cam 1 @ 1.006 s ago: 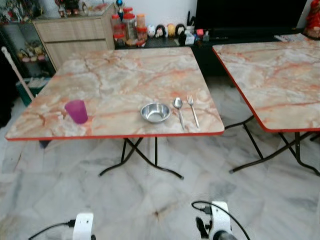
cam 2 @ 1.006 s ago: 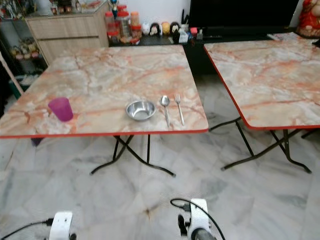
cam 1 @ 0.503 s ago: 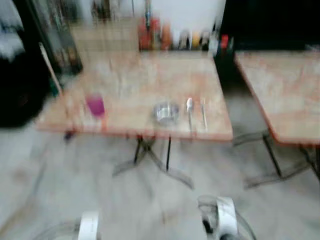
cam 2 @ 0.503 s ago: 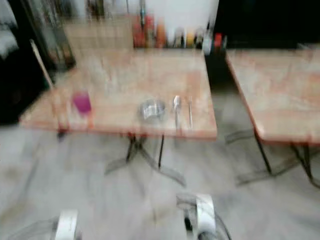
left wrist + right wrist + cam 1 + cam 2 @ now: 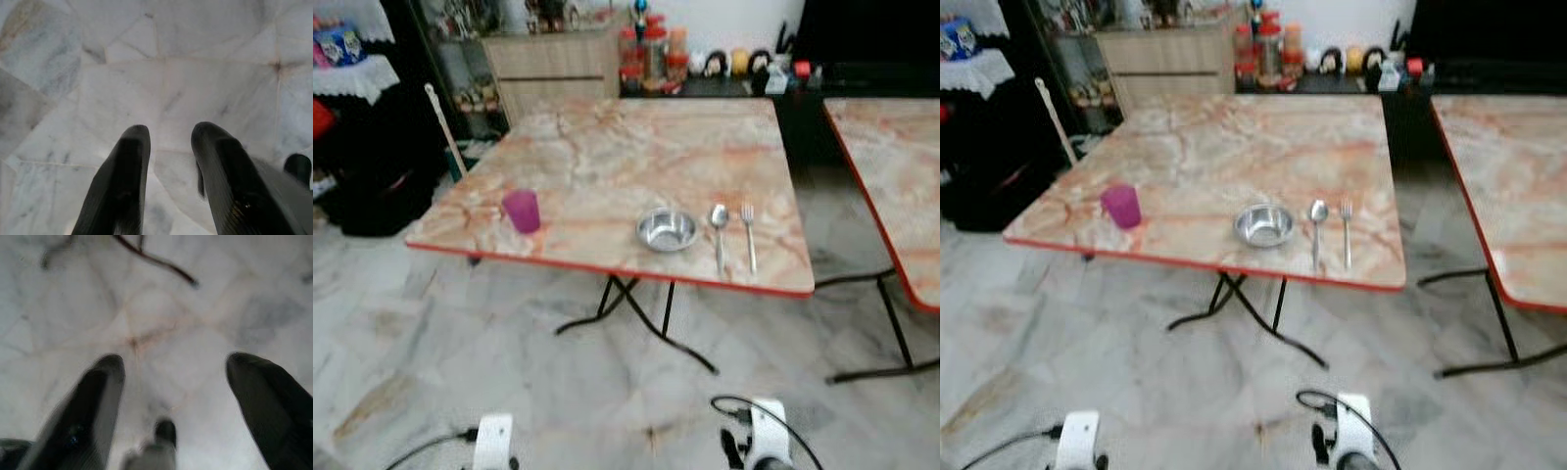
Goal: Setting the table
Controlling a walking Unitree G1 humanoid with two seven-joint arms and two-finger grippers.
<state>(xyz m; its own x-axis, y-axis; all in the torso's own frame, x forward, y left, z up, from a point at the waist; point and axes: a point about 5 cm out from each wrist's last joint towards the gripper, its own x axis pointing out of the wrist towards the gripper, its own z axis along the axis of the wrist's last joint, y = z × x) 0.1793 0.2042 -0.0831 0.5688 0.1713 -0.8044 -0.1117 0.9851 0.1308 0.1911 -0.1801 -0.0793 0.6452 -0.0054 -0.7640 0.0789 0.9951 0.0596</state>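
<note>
White wrist housings trailing thin black cables; long, rounded, glossy black fingers.

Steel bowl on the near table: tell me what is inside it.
The steel bowl looks empty; only its shiny inner wall and bottom show. Its near inside wall is hidden by the rim. It sits on the table, with the spoon beside it.

A home's living or dining room: pale marble-tile floor, orange marble-patterned folding table, light wooden cabinet, red-lidded jars, small figurines
</note>
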